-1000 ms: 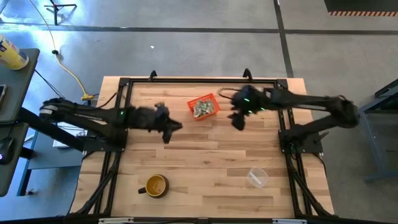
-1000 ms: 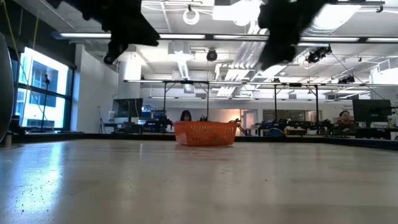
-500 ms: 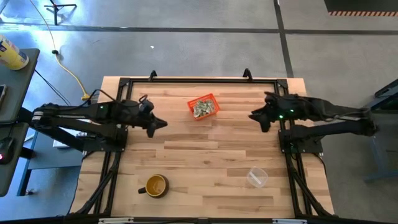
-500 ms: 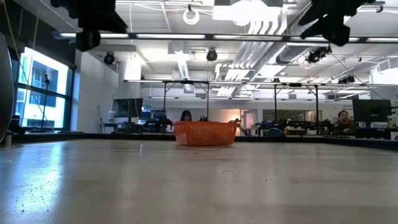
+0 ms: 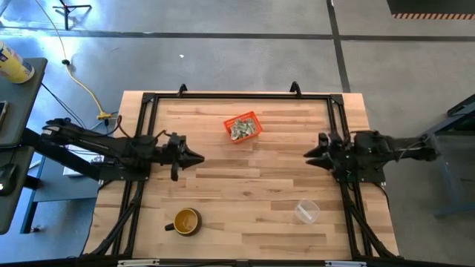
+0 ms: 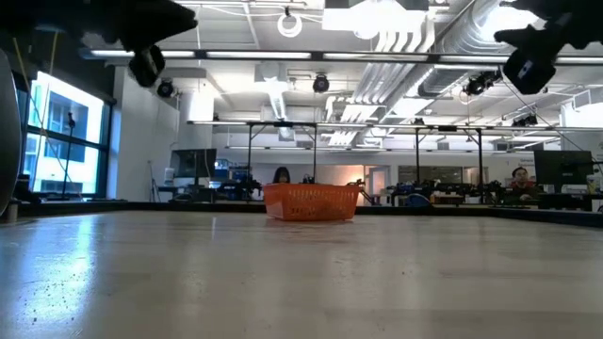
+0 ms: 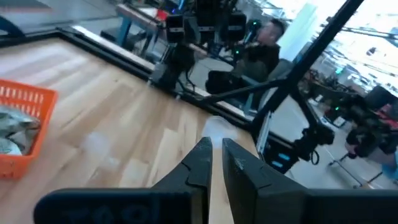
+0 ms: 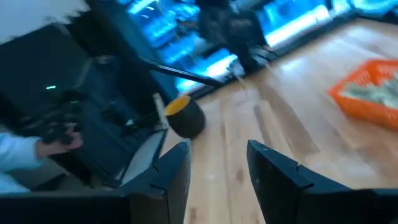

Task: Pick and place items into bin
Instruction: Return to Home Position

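The left pincer (image 5: 194, 157) is held over the left side of the desk (image 5: 245, 193), fingers together; the right pincer (image 5: 310, 154) over the right side, fingers apart. The orange bin (image 5: 255, 116), with paper scraps (image 5: 241, 130) inside, is set between them, farther back.

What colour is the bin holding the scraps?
The bin is bright orange, clearest in the high view.

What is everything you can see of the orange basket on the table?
The orange basket is small, rectangular, plastic-looking, with low lattice walls. It stands upright on the wooden table, toward the far edge, about midway between the sides, turned slightly askew. Pale green-and-white scraps lie in it. Nothing else touches it.
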{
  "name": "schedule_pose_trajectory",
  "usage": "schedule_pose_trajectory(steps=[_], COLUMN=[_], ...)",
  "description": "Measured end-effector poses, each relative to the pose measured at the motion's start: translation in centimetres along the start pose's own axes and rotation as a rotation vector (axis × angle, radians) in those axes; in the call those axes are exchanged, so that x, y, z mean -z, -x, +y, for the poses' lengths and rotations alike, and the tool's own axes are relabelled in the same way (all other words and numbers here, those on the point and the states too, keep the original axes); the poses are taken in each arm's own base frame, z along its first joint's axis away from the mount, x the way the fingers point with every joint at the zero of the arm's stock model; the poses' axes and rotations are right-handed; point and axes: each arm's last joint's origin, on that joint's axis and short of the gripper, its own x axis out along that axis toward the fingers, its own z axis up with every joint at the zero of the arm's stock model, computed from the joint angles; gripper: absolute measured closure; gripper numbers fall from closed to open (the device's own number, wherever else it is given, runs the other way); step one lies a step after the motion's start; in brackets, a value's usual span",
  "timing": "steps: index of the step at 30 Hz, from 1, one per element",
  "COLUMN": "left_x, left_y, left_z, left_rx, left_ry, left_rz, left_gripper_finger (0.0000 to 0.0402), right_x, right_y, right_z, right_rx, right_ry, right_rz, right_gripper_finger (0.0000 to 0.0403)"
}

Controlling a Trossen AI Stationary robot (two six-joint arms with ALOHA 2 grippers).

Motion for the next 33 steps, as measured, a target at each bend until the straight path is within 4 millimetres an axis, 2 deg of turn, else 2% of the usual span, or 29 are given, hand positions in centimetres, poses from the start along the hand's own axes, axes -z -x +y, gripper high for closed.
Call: schedule_pose_trajectory(steps=[2, 7, 10, 14, 17, 19, 24, 27, 29, 33], left_x=[0.9, 2.1, 2.7, 4.5, 5.7, 5.7, 6.4, 7.3, 7.1, 5.1], left_y=[0.4, 1.4, 2.1, 3.2, 4.0, 4.3, 4.9, 5.5, 6.0, 7.8], left_z=[0.5, 1.9, 2.2, 3.0, 3.9, 3.9, 4.1, 4.6, 4.5, 3.7], left_rx=[-0.021, -0.131, -0.087, 0.034, 0.061, 0.062, 0.109, 0.069, 0.085, 0.059], left_ry=[-0.012, -0.008, 0.021, 0.066, 0.063, 0.042, -0.050, -0.076, -0.154, -0.303], left_rz=[-0.031, -0.094, -0.099, -0.079, -0.122, -0.122, -0.009, 0.076, 0.113, 0.137], left_gripper_finger=[0.0327, 0.0327, 0.0330, 0.0328, 0.0329, 0.0330, 0.0332, 0.0333, 0.0334, 0.0334], right_x=[0.9, 2.6, 3.1, 3.5, 4.4, 4.8, 4.9, 5.0, 5.2, 6.0], right_y=[0.4, 1.2, 0.9, 0.6, 0.2, 0.0, -0.2, -0.2, -0.2, -0.1], right_z=[-0.5, -2.0, -2.4, -2.4, -3.1, -3.4, -3.5, -3.6, -3.9, -4.8], right_rx=[-0.014, 0.081, 0.100, 0.033, 0.065, 0.063, 0.043, 0.076, 0.136, 0.273], right_ry=[0.041, 0.108, 0.117, 0.112, 0.094, 0.073, 0.062, 0.086, 0.081, 0.036], right_rz=[-0.039, -0.163, -0.135, -0.122, -0.083, -0.078, -0.089, -0.088, -0.079, -0.023], right_gripper_finger=[0.0252, 0.0249, 0.0251, 0.0253, 0.0249, 0.0246, 0.0241, 0.0240, 0.0241, 0.0246])
